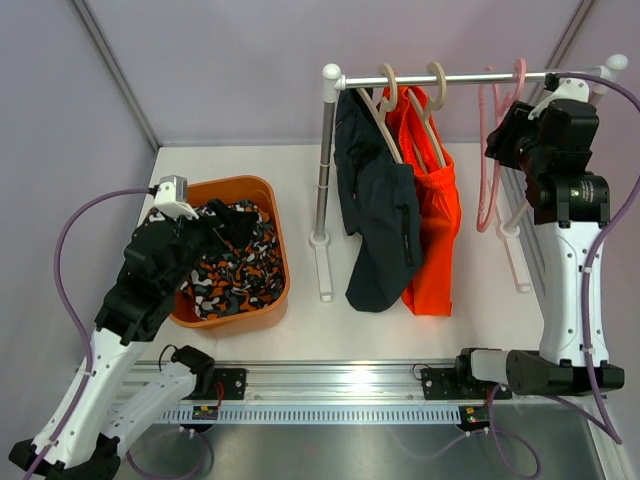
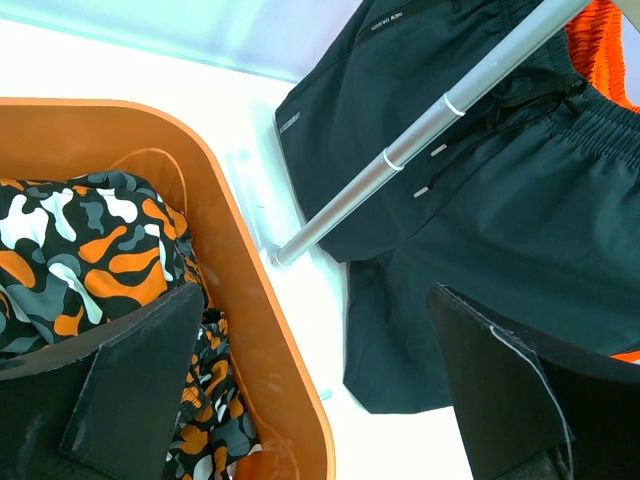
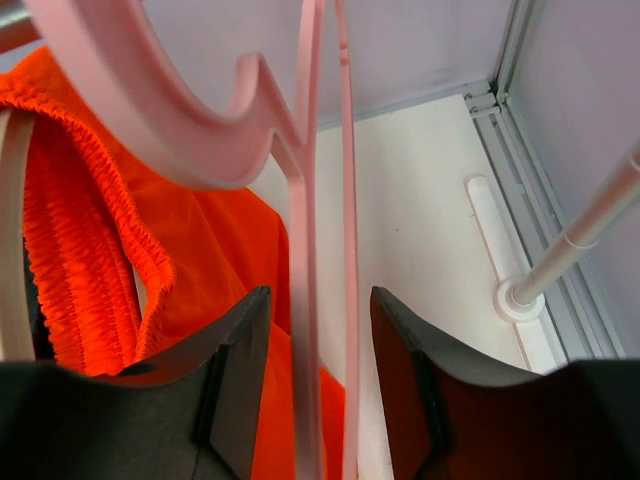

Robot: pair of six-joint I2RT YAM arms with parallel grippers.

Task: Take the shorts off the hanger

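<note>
Straddling pink hanger (image 3: 304,250), right end effector (image 3: 320,300) gapes; overhead view hides this.

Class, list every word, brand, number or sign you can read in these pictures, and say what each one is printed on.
Nothing can be read for certain.
Pale print on the navy shorts: appears upside down, too small to read.
Small tag at the edge of the same shorts: blurred, unreadable.

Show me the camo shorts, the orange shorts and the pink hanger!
camo shorts (image 1: 245,272): top view, middle of heap.
orange shorts (image 1: 440,230): top view, right leg.
pink hanger (image 3: 150,120): right wrist view, thick curved part.
</note>
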